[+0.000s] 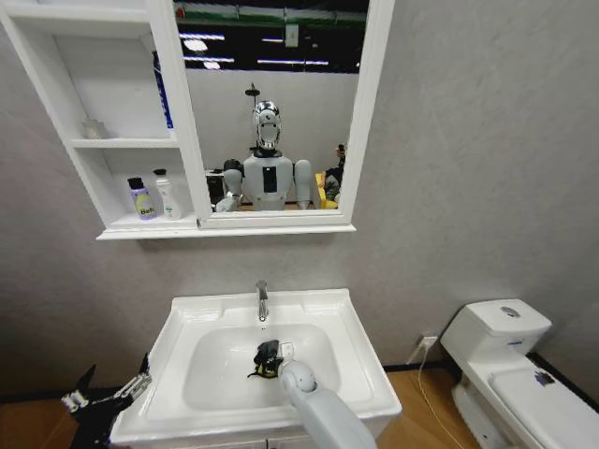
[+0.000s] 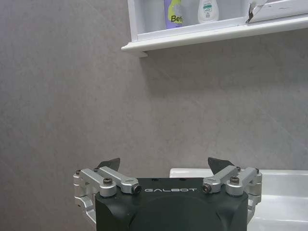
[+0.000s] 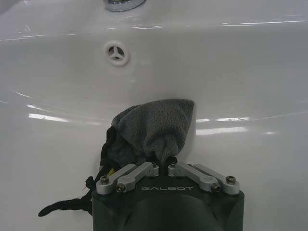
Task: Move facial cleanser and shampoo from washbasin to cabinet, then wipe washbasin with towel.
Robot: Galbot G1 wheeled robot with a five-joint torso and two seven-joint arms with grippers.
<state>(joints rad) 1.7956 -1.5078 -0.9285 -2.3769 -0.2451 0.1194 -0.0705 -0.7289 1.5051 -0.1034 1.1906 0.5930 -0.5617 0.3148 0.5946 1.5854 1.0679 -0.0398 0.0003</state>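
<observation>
My right end effector (image 3: 166,166), clenched on the towel (image 3: 151,130), works inside the washbasin (image 1: 187,313) bowl. My left end effector (image 2: 163,166) waits released beside the basin's left edge. Both bottles (image 1: 154,198) stand on the cabinet (image 1: 131,224) bottom shelf. Risk: the bunched towel may slip from the fingers on wet ceramic. The towel's bulk points toward the overflow hole (image 3: 116,53); its long axis is unclear.

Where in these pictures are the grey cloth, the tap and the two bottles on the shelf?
towel (image 3: 154,127): right wrist view, on its bunched grey middle.
tap (image 1: 262,300): head view, on the chrome spout.
purple bottle (image 1: 142,201): head view, on its body.
white bottle (image 1: 168,198): head view, on its body.
</observation>
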